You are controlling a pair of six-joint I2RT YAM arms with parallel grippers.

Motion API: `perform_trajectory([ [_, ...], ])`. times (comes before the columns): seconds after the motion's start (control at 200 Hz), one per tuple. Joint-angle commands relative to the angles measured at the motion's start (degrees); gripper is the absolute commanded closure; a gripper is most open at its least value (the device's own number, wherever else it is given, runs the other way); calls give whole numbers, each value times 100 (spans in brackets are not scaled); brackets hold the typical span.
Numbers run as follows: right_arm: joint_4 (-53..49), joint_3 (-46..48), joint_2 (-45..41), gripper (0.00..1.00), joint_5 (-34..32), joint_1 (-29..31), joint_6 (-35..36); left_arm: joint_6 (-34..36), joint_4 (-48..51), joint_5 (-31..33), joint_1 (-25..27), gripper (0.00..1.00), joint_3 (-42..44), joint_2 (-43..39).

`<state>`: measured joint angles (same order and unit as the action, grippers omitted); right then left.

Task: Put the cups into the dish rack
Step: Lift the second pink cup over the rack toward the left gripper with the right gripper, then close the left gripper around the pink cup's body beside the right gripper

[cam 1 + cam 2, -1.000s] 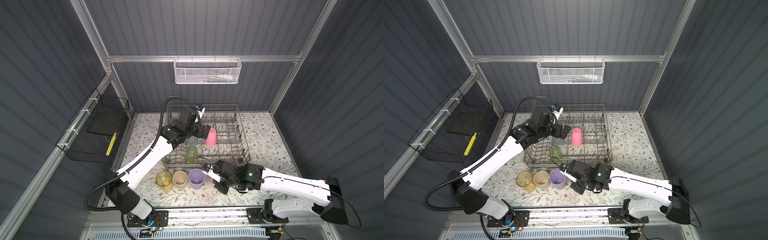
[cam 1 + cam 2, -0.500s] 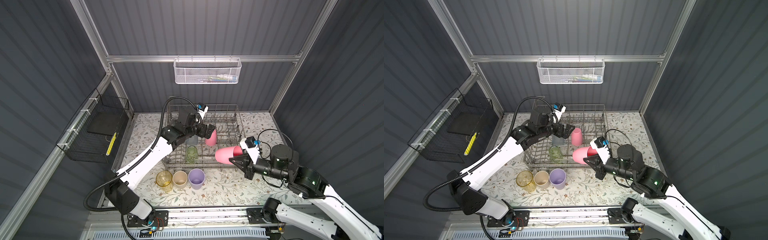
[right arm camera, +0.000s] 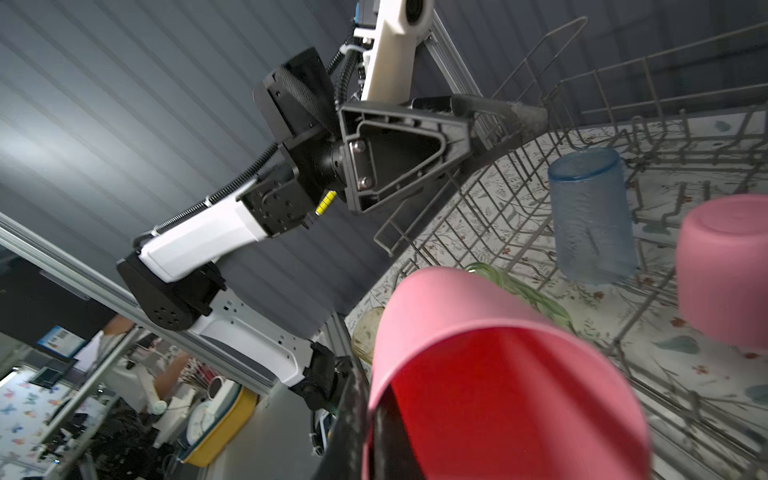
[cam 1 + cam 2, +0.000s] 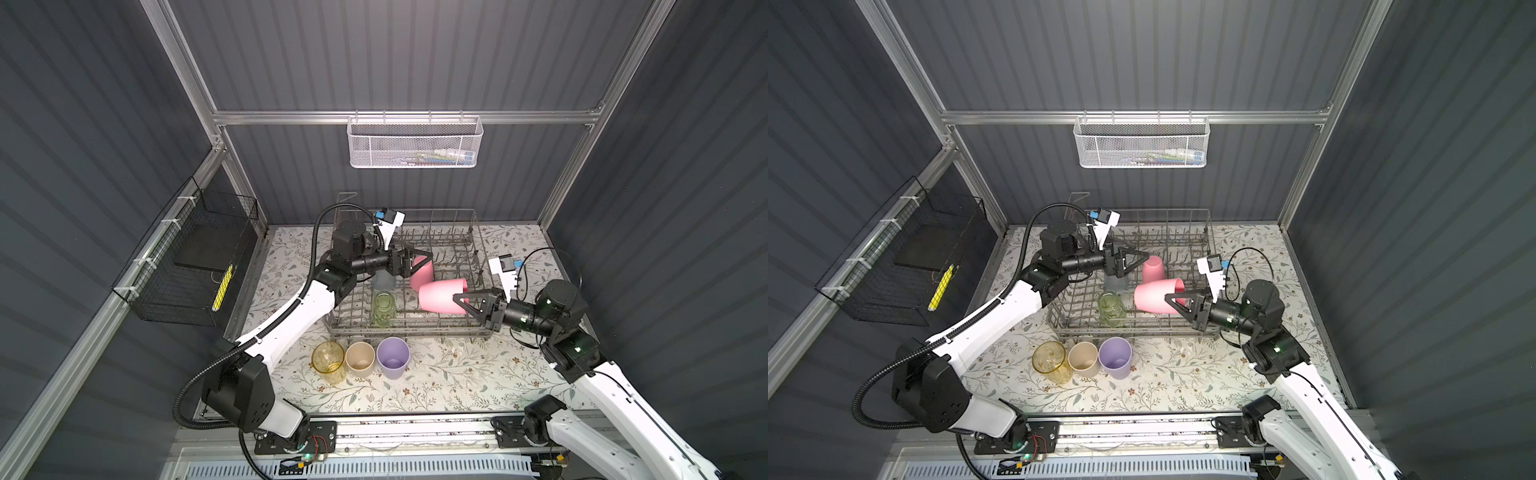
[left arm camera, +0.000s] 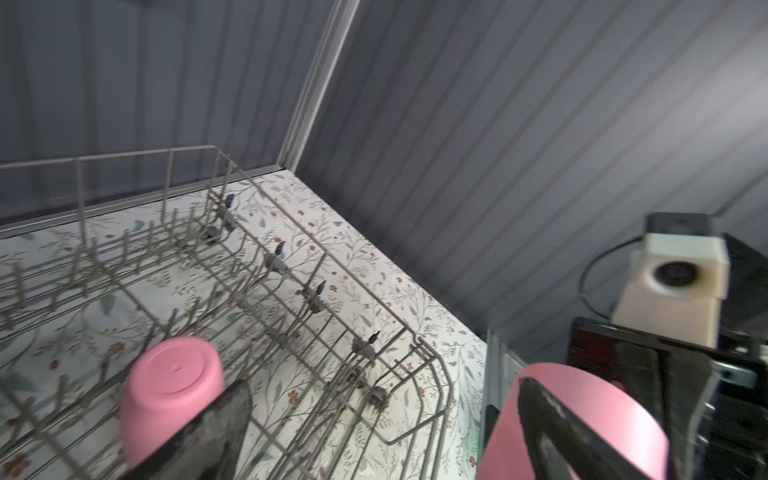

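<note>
The grey wire dish rack [image 4: 473, 249] [image 4: 1204, 237] stands at the back of the floral table. In it stand upside down a pink cup [image 4: 423, 272] [image 5: 174, 386], a blue-grey cup [image 4: 384, 281] [image 3: 590, 216] and a green cup [image 4: 384, 309]. My left gripper [image 4: 420, 262] [image 5: 386, 415] hangs open over the rack, beside that pink cup, nothing between its fingers. My right gripper [image 4: 459, 300] [image 3: 370, 436] is shut on the rim of a second pink cup [image 4: 440, 295] [image 3: 498, 374], held sideways above the rack's right front. Yellow [image 4: 328, 361], beige [image 4: 360, 357] and lavender [image 4: 392, 357] cups stand upright before the rack.
A white mesh basket [image 4: 415, 143] hangs on the back wall. A black wire basket [image 4: 191, 266] is fixed to the left wall. The two grippers are close together over the rack.
My right arm rose from low by the lavender cup, carrying the pink cup up and over the rack's right front. My left gripper shifted slightly right and stayed open.
</note>
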<state>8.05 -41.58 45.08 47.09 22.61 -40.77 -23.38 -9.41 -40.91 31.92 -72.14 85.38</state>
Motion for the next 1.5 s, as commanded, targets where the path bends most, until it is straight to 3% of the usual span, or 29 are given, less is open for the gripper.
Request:
perform_trajectory([
  [0.0,1913,158,187,100,668,-247,-1181,-471,-1024,-818,15,0,134,-183],
  [0.235,4820,527,1258,100,891,-616,-2910,-956,-1670,-1431,16,0,283,-53],
  [0.455,6021,416,2050,100,916,-674,-3612,-808,-1312,-1495,23,0,299,-31],
  [0.63,6111,287,2246,100,932,-679,-3697,-712,-1144,-1467,57,0,277,13],
  [0.856,6213,222,2330,100,903,-679,-3797,-90,-209,-1249,250,2,-50,160],
  [1.061,6266,226,2392,100,973,-679,-3856,-142,-293,-1259,288,6,-84,218],
  [1.496,6384,362,2391,100,1055,-679,-3951,-238,-529,-1237,288,3,-12,107],
])
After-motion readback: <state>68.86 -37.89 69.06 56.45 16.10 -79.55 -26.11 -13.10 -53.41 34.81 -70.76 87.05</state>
